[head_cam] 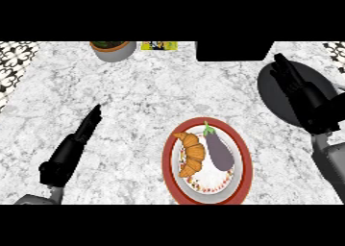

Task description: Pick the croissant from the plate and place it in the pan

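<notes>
A: Where's the croissant?

B: Lying on the red-rimmed plate, on the plate's left half, lengthwise from top to bottom. Untouched by either robot hand.

A: Alone there?

B: No, sharing the plate with a purple eggplant, just beside it on the right, green stem pointing up. Close together, maybe touching near the top; hard to tell.

A: And the pan?

B: Dark, round, at the right side of the marbled worktop, above and to the right of the plate. Largely covered by the right robot hand. Nothing visible inside on the bare part.

A: Right robot hand's state?

B: Stretched out over the pan, fingers straight and pointing up-left toward the far edge. Holding nothing. Well apart from the croissant.

A: Left robot hand?

B: Down at the lower left, fingers straight and together, pointing up and to the right. Also empty, resting over bare worktop, well to the left of the plate.

A: Anything else around?

B: Along the far edge: a grey pot with a plant at the upper left, a yellow item just right of it, mostly cut off, and a black block further right. Patterned black-and-white tiles beyond the left edge of the worktop
</notes>
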Motion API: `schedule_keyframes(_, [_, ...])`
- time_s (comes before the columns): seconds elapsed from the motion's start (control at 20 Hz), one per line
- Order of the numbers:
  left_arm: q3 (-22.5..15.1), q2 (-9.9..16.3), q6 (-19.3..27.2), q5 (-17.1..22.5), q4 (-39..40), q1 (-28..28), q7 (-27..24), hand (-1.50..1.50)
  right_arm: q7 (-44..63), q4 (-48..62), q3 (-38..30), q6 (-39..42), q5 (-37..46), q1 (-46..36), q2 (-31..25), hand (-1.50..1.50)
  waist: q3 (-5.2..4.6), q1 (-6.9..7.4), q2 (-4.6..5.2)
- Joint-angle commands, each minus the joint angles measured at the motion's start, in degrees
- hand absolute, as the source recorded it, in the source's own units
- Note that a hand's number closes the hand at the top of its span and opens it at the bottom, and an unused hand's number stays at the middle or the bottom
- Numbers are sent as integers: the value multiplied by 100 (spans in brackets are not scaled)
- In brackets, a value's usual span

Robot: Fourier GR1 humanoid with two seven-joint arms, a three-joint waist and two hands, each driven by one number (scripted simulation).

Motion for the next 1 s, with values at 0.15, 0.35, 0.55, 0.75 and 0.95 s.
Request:
schedule_keyframes(0.15, [510,-196,491,69,-1,-575,261,0,-1032,158,995,1782,-206,-116,742,150,-102,321,197])
schedule_keyframes(0.35, [1000,-179,647,487,-82,-668,757,0,-2657,651,1664,1438,1278,284,1101,150,-105,216,139])
schedule_keyframes(0.55, [1200,-173,713,479,217,-925,709,0,-4166,869,867,833,1583,595,601,-150,-117,-56,105])
schedule_keyframes(0.75, [1122,-246,745,399,272,-1157,1004,0,-5334,1556,428,1162,1759,656,-32,-150,-121,-34,106])
schedule_keyframes(0.95, [1249,-223,743,384,201,-1021,965,0,-4158,809,392,1677,1924,104,-783,-150,-136,-21,67])
